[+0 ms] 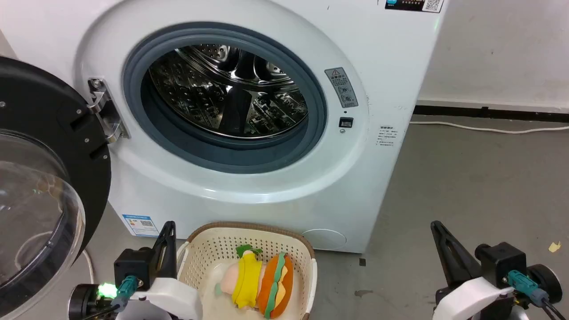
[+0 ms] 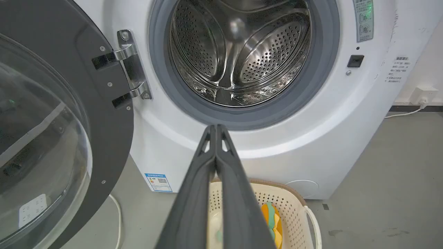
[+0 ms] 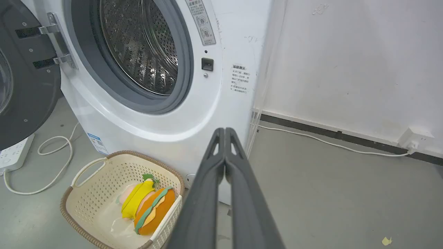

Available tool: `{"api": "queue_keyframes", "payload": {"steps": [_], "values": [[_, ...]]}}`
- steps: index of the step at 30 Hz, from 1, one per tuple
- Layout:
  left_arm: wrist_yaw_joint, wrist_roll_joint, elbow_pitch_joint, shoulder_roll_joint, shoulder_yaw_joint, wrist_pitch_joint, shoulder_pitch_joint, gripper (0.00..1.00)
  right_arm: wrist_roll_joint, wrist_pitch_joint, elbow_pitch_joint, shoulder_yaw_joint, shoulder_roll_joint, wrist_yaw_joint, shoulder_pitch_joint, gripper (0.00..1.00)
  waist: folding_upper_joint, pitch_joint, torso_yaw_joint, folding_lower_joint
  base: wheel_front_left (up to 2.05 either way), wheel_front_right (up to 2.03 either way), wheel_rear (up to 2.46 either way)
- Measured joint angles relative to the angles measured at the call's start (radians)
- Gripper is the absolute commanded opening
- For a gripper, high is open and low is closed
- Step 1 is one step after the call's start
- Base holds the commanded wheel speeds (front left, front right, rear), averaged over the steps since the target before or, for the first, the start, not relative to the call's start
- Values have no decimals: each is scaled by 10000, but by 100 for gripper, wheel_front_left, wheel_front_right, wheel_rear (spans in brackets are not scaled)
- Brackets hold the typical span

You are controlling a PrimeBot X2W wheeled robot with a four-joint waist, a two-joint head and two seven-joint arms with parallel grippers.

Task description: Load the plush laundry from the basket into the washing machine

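**Grey floor, open washer, both toys in the basket**

Grey concrete floor (image 1: 466,186) runs under a white washing machine (image 1: 249,195) in the head view. Its black-rimmed door (image 1: 49,146) is swung open to the left, and the steel drum (image 1: 226,93) shows inside the grey gasket (image 1: 222,153). The basket (image 1: 209,249) stands on the floor just in front of the machine's base. In it the peach-pink figure (image 1: 246,278) and the orange burger (image 1: 278,291) lie side by side, touching, with the burger on the right. The left gripper (image 1: 168,231) rises just beside the basket's left rim, above and left of the toys. The right gripper (image 1: 438,231) stands well apart from the basket, over bare floor to the right.

From the left wrist, the left gripper (image 2: 215,129) has its two fingers pressed together at the tips with nothing between them. They point at the machine's front just below the gasket. The basket (image 2: 294,204) lies low, partly hidden behind the fingers, with the orange burger (image 2: 271,218) peeking out on their right side. The drum (image 2: 242,52) is above and the door (image 2: 52,121) at left.

From the right wrist, the right gripper (image 3: 225,131) is likewise closed tip to tip and empty. The basket (image 3: 90,207) sits to the lower left of the fingers, with the peach-pink figure (image 3: 136,199) and orange burger (image 3: 154,216) near its right wall. A white wall (image 3: 346,52) lies to the right with a cable (image 3: 328,143) along its foot, and a power strip (image 3: 14,155) lies at far left.
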Motion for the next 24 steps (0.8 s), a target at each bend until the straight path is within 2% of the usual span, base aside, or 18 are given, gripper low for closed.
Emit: {"api": "queue_keyframes", "payload": {"steps": [24], "values": [[0,0,0,0,0,0,0,0,0,0,0,-2,0,0,0,0,0,0,0,0,0,0,0]]}}
